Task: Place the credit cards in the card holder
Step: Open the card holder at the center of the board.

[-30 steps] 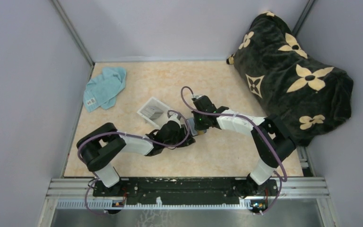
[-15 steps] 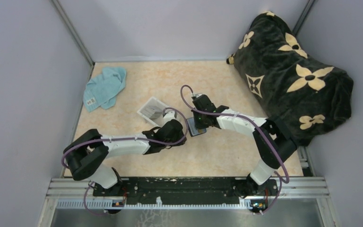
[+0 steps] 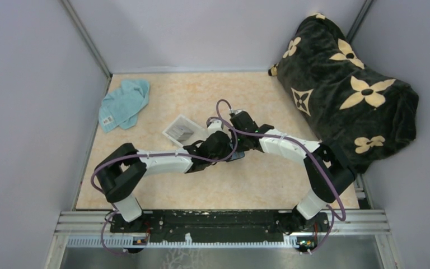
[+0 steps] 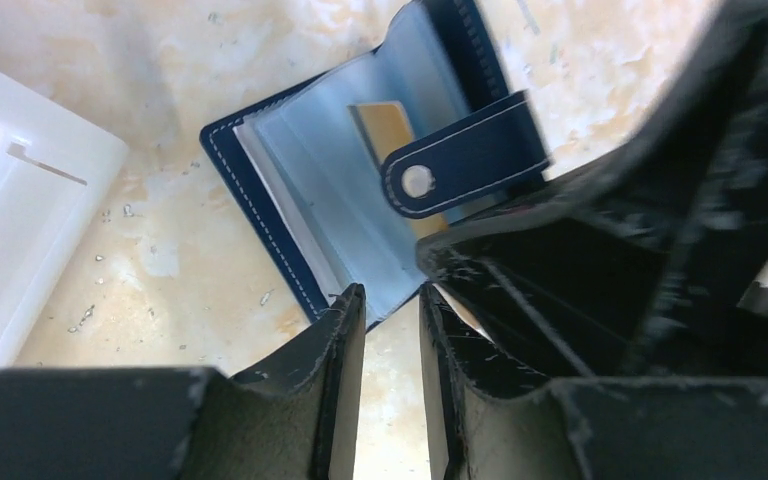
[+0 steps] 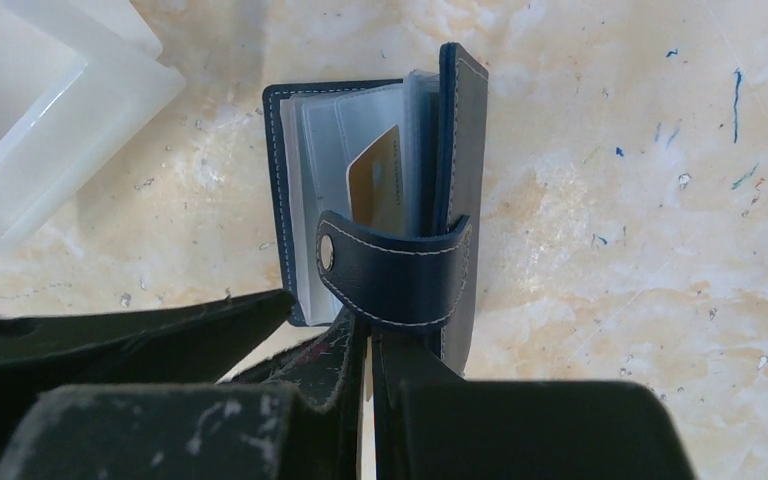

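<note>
The navy card holder (image 4: 260, 200) lies open on the table, its clear sleeves fanned and its far cover standing upright (image 5: 463, 180). An orange-yellow credit card (image 5: 375, 180) sits in one sleeve, partly behind the snap strap (image 5: 400, 275). My left gripper (image 4: 390, 295) is narrowly open with only table showing between its fingers, its tips at the holder's near corner. My right gripper (image 5: 370, 335) is shut, tips against the holder's edge just under the strap. In the top view both grippers (image 3: 224, 147) (image 3: 239, 145) meet over the holder (image 3: 237, 156).
A clear plastic tray (image 3: 182, 131) with greyish flat contents sits just left of the holder, also visible from the wrists (image 4: 20, 230) (image 5: 40, 120). A teal cloth (image 3: 124, 103) lies at the far left. A large black flowered bag (image 3: 347, 89) fills the right side.
The left arm has stretched right and forward, bringing its gripper up against the card holder beside the right gripper. The right gripper has barely moved and stays shut.
</note>
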`<state>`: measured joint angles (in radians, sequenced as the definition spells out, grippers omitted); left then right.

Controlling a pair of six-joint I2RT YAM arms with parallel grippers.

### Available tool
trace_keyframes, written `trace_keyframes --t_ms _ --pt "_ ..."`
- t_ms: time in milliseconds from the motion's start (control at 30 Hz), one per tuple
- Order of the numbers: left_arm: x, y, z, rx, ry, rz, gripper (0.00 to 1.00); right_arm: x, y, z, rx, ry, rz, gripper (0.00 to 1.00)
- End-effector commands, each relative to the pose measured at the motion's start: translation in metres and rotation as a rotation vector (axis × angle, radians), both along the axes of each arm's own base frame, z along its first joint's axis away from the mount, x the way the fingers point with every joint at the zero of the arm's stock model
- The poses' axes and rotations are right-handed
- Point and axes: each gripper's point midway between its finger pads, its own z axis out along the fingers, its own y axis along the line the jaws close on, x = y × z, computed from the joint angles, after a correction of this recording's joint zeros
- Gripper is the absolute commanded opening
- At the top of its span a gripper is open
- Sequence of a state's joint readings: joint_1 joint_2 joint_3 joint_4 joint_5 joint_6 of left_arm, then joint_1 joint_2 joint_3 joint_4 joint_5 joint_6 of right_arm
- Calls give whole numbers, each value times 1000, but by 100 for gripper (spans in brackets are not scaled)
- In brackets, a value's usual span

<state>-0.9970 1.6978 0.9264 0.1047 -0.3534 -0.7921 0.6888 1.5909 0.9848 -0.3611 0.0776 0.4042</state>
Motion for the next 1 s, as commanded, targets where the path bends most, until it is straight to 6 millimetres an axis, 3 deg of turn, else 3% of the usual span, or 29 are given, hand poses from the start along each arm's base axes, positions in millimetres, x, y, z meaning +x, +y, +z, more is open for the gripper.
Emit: trace_keyframes --t_ms 0,967 --pt "6 -1 -13 25 2 12 33 -7 -8 1 2 42 -17 0" --pt "-3 15 -96 172 171 67 29 24 -46 41 57 -34 -85 0"
